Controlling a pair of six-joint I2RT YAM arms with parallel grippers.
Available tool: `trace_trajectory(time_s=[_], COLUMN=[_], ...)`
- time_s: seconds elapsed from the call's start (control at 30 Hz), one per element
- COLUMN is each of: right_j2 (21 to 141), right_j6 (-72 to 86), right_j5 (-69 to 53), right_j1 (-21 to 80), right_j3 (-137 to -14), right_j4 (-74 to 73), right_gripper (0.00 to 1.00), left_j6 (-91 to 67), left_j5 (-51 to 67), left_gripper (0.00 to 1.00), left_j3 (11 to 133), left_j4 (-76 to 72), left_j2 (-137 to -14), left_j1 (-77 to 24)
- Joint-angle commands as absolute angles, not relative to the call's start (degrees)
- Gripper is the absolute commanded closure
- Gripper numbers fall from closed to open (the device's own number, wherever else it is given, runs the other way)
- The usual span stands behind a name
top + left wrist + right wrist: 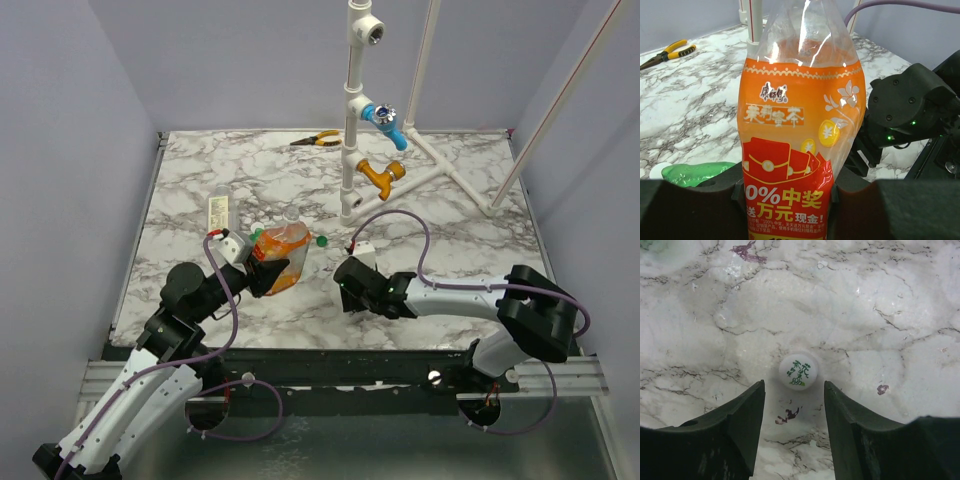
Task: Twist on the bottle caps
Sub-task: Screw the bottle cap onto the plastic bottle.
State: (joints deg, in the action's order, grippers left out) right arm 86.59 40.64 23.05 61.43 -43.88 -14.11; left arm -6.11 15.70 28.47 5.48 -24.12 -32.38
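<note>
1. One counter (240,170) with a marble pattern carries all the things.
2. Two arms work on it, the left arm (150,370) and the right arm (460,298). The right one is clearly nearer to the white cap. The left one is busy with a bottle.
3. Three bottles we count.
   - The orange bottle (790,130) is clamped low on its body by the left fingers (690,210). Its long axis runs up and away from them, with the neck toward the far side.
   - The clear bottle (217,210) lies on the counter, just beyond the left fingers.
   - The green bottle (690,173) lies beside the orange one and we see it only in part.
4. Two caps we count.
   - A small green dot near the orange bottle we take for the green cap (322,241).
   - The white cap (798,371) rests flat on the counter with its printed top upward, so its axis is vertical.
5. The right fingers (747,410) stand apart and hold nothing. The white cap sits centred on their gap, just ahead of the tips and not yet between them. In our judgement the fingers must go a little forward and down before they close.
</note>
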Motion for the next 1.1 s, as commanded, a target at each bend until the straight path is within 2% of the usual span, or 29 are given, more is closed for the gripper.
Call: trace_trajectory(time_s=[0.0,0.17,0.67,1.07], right_j2=[88.38,88.32,88.41,91.17], right_j6=[39.23,39.50,40.25,39.12], right_j5=[23.48,22.41,21.17,19.94], right_j1=[60.42,59.69,59.55,59.56], right_j3=[-45.26,-43.57,-43.42,-44.33], right_j4=[-11.88,-10.63,-11.85,-12.03], right_gripper=[0.46,0.52,0.59,0.58], left_j6=[-5.36,-5.47,-5.45,-5.32], left_j5=[17.45,18.01,18.94,20.72], left_gripper=[1.00,1.00,1.00,1.00], left_j3=[28.00,27.99,28.21,29.09], left_j4=[4.83,4.83,4.83,4.93], left_j2=[-24.03,-24.27,-25.39,-27.56], left_j1=[-32.67,-32.67,-32.70,-32.77])
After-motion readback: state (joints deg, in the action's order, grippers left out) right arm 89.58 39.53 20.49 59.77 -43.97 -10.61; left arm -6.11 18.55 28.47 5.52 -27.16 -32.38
